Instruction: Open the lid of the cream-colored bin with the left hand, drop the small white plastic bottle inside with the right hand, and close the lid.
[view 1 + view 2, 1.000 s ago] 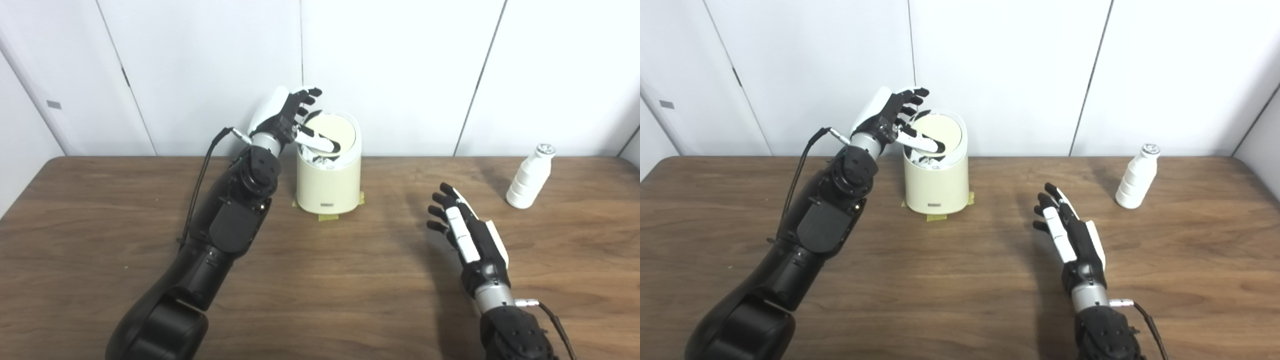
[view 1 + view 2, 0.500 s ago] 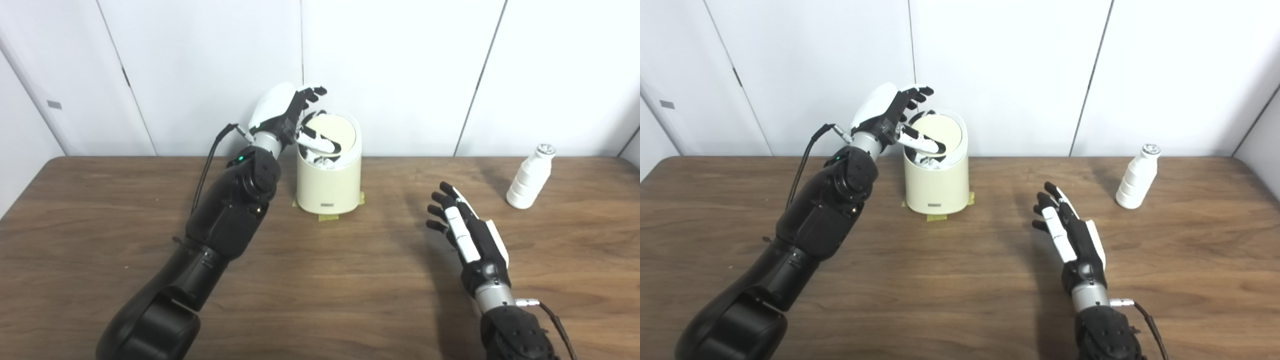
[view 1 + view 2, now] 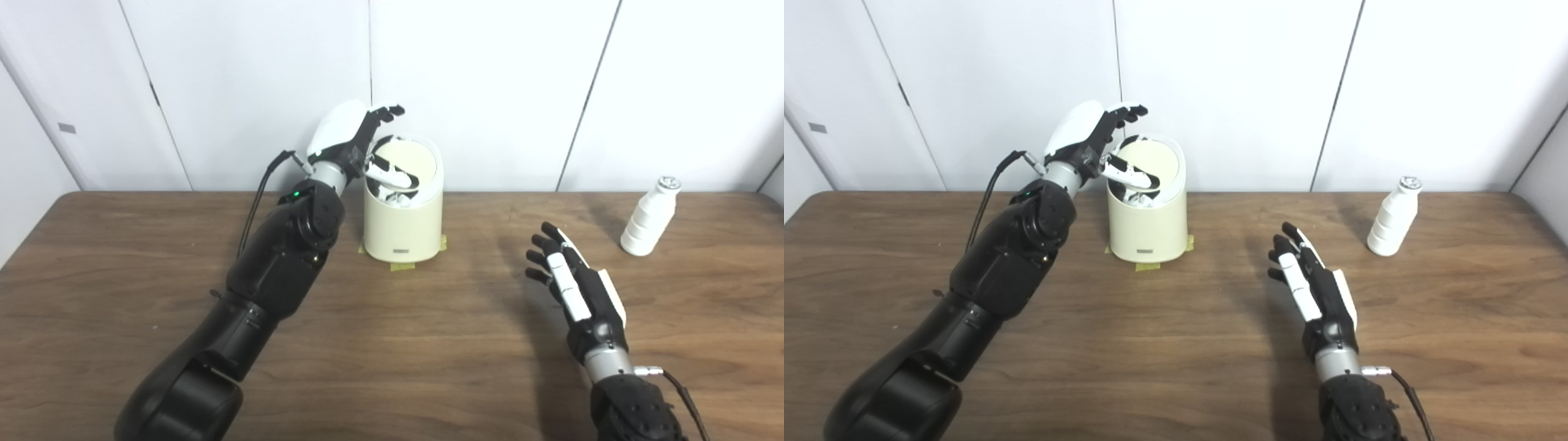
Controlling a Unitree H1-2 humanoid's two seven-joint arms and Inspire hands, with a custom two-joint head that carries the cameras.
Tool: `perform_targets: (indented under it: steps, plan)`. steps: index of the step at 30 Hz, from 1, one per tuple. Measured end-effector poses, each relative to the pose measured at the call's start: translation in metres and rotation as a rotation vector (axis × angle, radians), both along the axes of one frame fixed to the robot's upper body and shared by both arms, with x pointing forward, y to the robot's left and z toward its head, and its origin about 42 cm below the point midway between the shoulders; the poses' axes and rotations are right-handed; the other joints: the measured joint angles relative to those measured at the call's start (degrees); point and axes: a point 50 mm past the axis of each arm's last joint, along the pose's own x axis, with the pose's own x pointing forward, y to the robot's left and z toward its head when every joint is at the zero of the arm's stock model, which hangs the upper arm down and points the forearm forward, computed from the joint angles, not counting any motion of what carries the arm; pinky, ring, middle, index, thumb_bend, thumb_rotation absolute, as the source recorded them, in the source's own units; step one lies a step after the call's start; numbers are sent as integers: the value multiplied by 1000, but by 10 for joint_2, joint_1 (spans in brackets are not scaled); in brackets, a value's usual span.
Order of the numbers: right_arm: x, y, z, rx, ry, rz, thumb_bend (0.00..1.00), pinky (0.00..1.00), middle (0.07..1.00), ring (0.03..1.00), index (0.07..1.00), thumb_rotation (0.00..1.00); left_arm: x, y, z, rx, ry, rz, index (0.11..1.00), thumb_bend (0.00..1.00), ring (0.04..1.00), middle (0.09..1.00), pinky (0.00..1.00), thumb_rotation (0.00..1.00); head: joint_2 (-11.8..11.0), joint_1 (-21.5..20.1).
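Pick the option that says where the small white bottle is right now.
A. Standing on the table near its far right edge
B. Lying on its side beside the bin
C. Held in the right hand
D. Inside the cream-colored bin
A: the white bottle stands upright on the table, apart from the open right hand and far from the bin.

Left hand [image 3: 352,131] has turned slightly over bin [image 3: 402,229]

The left hand [image 3: 352,138] covers the bin's [image 3: 402,226] near-left rim, so contact with the lid [image 3: 409,160] cannot be told; white contents inside are indistinct; the bin's label is too small to read.
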Motion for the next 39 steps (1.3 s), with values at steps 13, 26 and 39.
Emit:
perform_targets:
  steps: [13, 26, 39]
  plan:
    - [-1, 3, 6, 6, -21, 4, 551, 787, 893, 855, 913, 812, 2, -4, -2, 87, -14, -4, 868, 962, 818, 851, 724, 0, 3, -11]
    - [-1, 3, 7, -5, -25, -1, 558, 789, 894, 858, 915, 824, 3, -8, 1, 152, -7, -22, 881, 954, 830, 853, 746, 0, 3, -11]
    - [-1, 2, 6, -4, -22, -2, 560, 793, 895, 861, 914, 824, 4, -4, 3, 130, 10, -17, 867, 932, 819, 831, 703, 0, 1, -6]
